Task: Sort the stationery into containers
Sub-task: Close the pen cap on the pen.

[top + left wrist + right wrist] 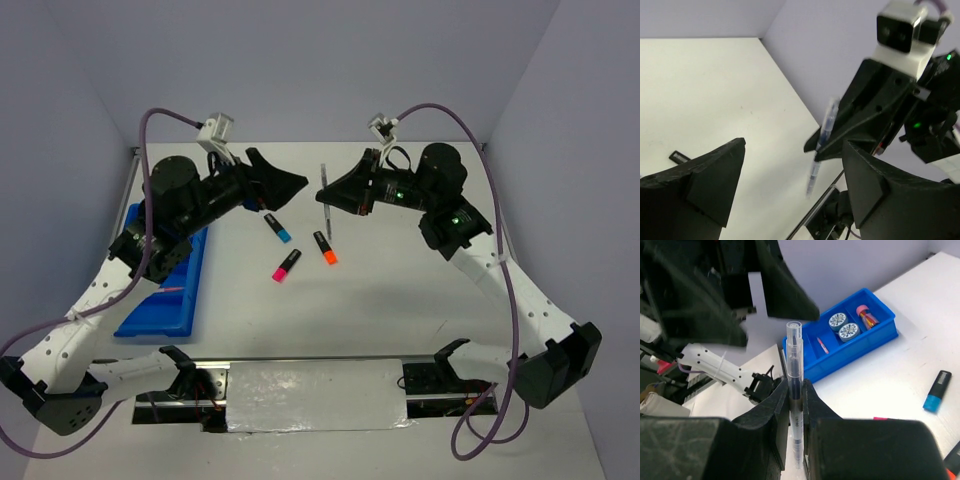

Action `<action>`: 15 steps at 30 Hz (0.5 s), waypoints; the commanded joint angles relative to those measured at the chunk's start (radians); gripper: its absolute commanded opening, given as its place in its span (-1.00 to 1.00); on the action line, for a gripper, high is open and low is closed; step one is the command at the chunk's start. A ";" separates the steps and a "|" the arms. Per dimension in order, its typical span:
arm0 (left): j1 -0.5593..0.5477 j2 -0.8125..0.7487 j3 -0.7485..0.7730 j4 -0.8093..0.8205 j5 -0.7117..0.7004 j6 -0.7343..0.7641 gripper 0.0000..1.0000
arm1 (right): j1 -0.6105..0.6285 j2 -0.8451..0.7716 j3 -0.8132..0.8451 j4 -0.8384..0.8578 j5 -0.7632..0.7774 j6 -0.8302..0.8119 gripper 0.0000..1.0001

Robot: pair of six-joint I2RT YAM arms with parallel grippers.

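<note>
Pen (794, 340), thin, clear-capped: risking a swivel or slip on the way to the tray, as the right gripper (795, 385) is pinching only a short stretch of barrel, jaws nearly closed. The left gripper (794, 145), gaping wide and holding nothing, is hovering close and could be knocking it loose. Pen is standing crosswise between the right fingers, cap projecting past the tips. Blue tray (150, 322) is sitting at 9 o'clock of the table, and three highlighters (287, 265) are lying at 6 o'clock of the pen.

I see the tray (160, 300) at the bench's (400, 300) left edge, with two rolls (838, 320) side by side inside. Three highlighters (287, 265) lie mid-bench to its right. Behind them, the pen (325, 200) stands between my right fingers (765, 425).
</note>
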 commanded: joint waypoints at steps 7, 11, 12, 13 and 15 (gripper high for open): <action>0.028 -0.026 -0.020 0.138 0.212 -0.039 0.57 | 0.040 -0.103 -0.054 0.062 0.023 -0.018 -1.00; 0.028 -0.027 -0.086 0.279 0.287 -0.082 0.41 | 0.063 -0.094 -0.034 0.016 0.034 -0.031 -1.00; 0.028 -0.027 -0.094 0.297 0.300 -0.086 0.41 | 0.077 -0.083 -0.027 0.012 0.041 -0.036 -1.00; 0.028 -0.026 -0.097 0.311 0.316 -0.090 0.41 | 0.082 -0.077 -0.010 -0.021 0.046 -0.041 -1.00; 0.028 -0.020 -0.101 0.337 0.329 -0.090 0.41 | 0.102 -0.060 0.006 -0.038 0.044 -0.050 -1.00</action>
